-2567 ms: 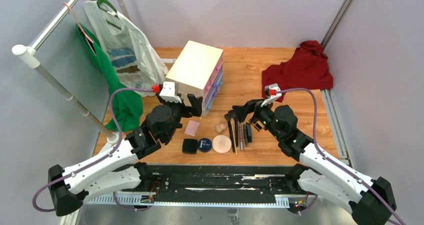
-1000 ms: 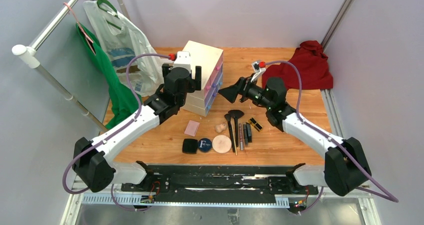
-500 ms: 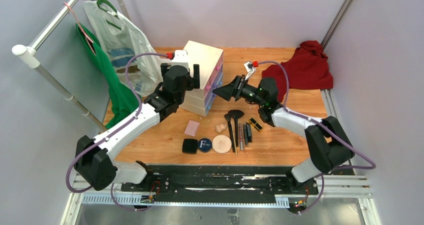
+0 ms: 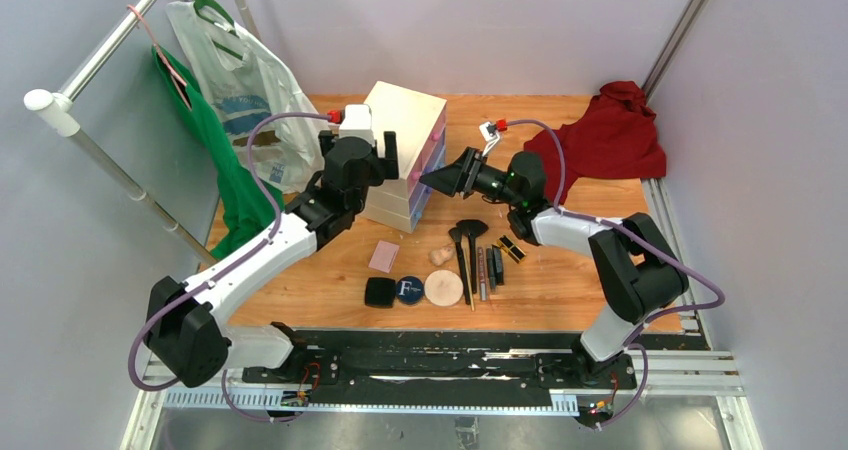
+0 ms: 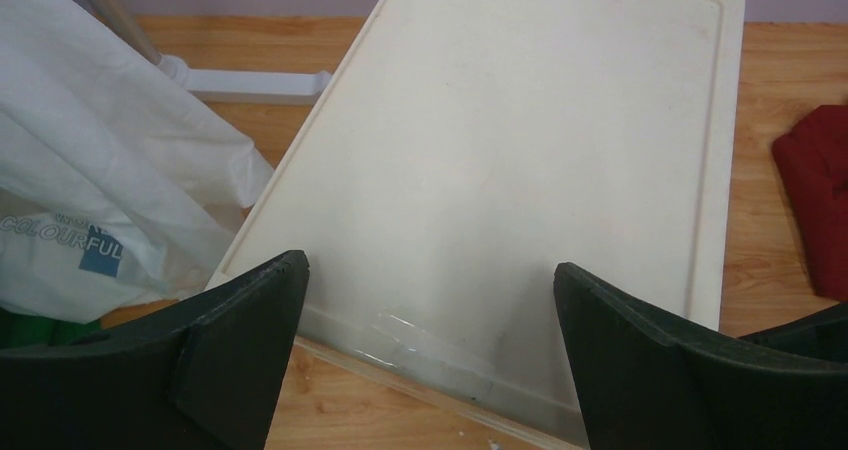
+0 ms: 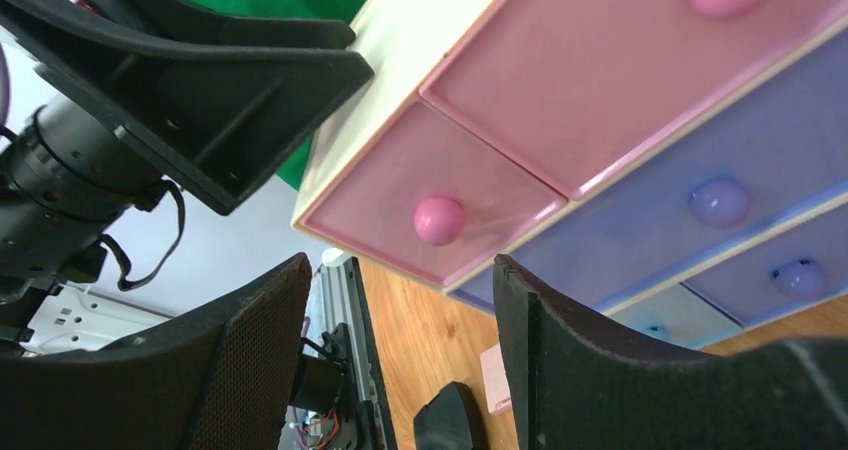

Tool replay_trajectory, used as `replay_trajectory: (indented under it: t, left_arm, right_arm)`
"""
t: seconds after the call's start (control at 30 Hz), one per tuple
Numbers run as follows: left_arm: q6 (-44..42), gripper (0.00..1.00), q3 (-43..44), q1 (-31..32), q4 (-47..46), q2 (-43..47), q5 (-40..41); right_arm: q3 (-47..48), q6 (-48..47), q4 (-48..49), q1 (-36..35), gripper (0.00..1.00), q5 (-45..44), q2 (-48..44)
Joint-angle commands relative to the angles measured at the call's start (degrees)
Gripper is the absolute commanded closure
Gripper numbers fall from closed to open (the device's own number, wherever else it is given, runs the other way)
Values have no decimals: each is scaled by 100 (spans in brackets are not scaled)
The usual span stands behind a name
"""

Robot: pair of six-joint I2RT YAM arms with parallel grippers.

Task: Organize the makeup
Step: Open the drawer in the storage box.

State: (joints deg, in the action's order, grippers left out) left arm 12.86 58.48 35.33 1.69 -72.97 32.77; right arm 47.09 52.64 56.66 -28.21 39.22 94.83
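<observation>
The makeup lies in a row on the wooden table: black square compact (image 4: 379, 292), navy round compact (image 4: 408, 289), beige puff (image 4: 443, 287), pink square (image 4: 384, 256), beige sponge (image 4: 439, 255), black brush (image 4: 470, 232), pencils (image 4: 484, 270) and lipstick (image 4: 511, 249). My left gripper (image 4: 360, 148) (image 5: 430, 280) is wide open, its fingers straddling the near edge of the cream chest's top (image 5: 520, 150). My right gripper (image 4: 432, 180) (image 6: 400, 270) is open and empty at the chest's front. The pink knob (image 6: 439, 219) of a pink drawer (image 6: 470, 185) sits just beyond its fingertips.
Purple drawers (image 6: 700, 205) sit beside the pink ones. A red cloth (image 4: 600, 135) lies at the back right. A white plastic bag (image 4: 250, 90) and green cloth (image 4: 245, 210) hang from a rail (image 4: 100, 160) on the left.
My right gripper has moved left up to the chest's drawer front, and its jaws have narrowed somewhat. The left gripper has moved forward to the near edge of the chest's top, wide open.
</observation>
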Motion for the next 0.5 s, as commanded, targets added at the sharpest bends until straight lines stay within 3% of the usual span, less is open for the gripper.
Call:
replay_trajectory:
  t: [0.0, 0.47]
  left_arm:
    - [164, 2, -271, -52, 346, 126, 62]
    - [-256, 2, 200, -103, 775, 329, 493]
  right_arm:
    - [244, 62, 336, 122, 34, 136, 58]
    - [395, -4, 150, 114, 34, 154, 71]
